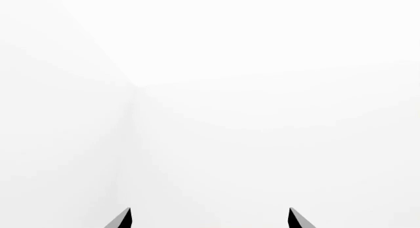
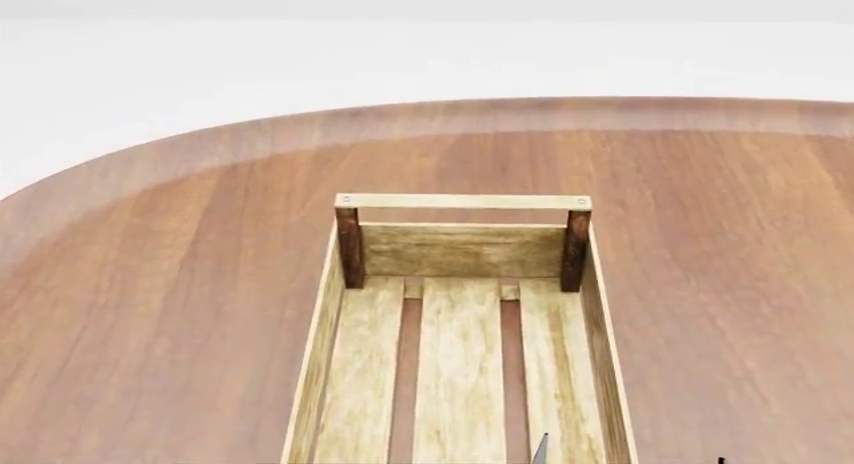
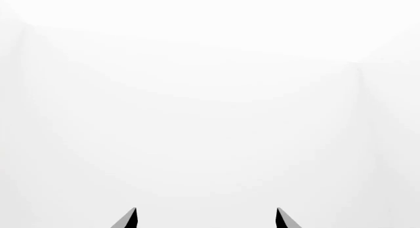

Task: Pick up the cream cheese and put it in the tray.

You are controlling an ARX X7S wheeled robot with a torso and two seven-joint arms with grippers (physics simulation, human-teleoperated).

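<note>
Nearest us, our left gripper (image 1: pixel 209 219) and right gripper (image 3: pixel 206 218) each show two dark fingertips set wide apart with nothing between them, facing blank white walls. In the head view a grey tip pokes in at the bottom edge over the tray (image 2: pixel 595 314); we cannot tell which arm it belongs to. The tray sits on the round wooden table (image 2: pixel 160 284), its far handle bar across dark posts. Cream cheese is not in view.
</note>
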